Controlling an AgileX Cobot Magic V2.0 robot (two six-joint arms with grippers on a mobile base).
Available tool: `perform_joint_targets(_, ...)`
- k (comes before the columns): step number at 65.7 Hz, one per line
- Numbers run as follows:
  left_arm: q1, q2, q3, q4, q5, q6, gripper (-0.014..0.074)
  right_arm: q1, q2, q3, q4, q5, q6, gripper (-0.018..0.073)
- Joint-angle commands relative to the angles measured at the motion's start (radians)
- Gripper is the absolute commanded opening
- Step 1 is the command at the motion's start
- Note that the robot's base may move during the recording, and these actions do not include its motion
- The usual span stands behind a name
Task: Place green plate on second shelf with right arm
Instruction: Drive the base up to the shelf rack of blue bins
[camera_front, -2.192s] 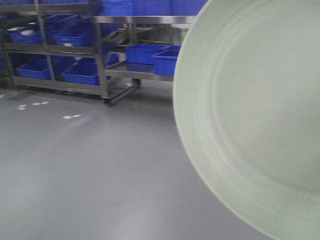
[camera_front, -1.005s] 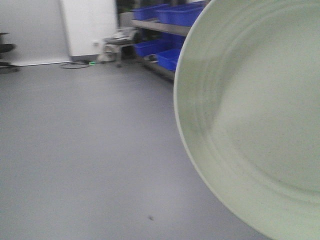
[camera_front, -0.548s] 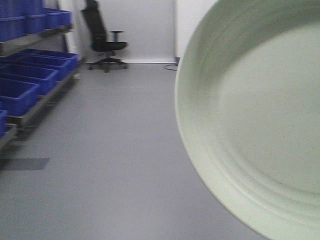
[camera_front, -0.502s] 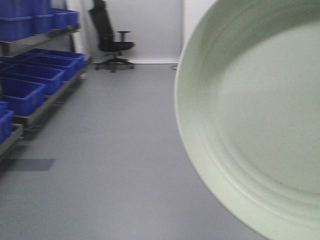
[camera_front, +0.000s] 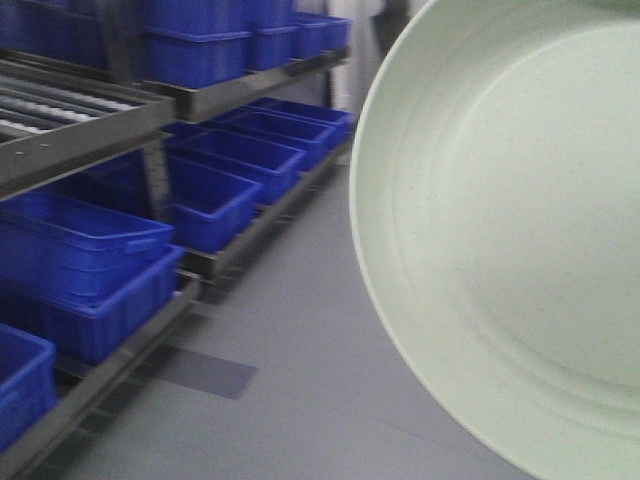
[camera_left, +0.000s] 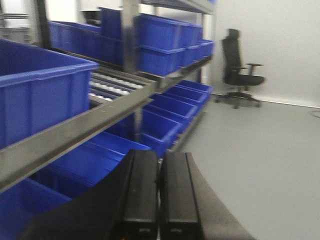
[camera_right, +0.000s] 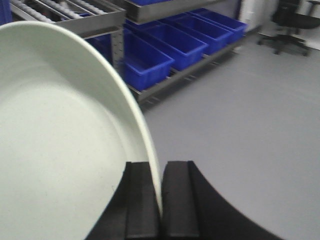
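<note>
The pale green plate fills the right half of the front view, held up on edge close to the camera. In the right wrist view my right gripper is shut on the rim of the green plate, one finger inside the rim and one outside. My left gripper is shut with nothing between its fingers, pointing along the rack. A metal shelf with rollers runs at mid-height on the left, above lower levels holding blue bins.
A steel rack stands along the left, loaded with blue plastic bins on several levels. Grey floor stretches to the right of it. A black office chair stands at the far wall.
The front view has swung round: the open floor and chair are mostly gone from it and the rack with blue bins now stands close on the left. The plate keeps its place in view.
</note>
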Motion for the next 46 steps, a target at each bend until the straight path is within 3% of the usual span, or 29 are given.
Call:
perform_joint_targets(1, -0.001, -0.004, 0.042, -0.007, -0.082, -0.006, 0.0130, 0.001, 0.008, -0.034, -0.001, -0.103, 0.007, 0.0053)
perform_joint_targets(46, -0.001, -0.004, 0.042, -0.007, -0.082, -0.006, 0.0130, 0.002, 0.008, -0.034, -0.001, -0.100, 0.007, 0.0053)
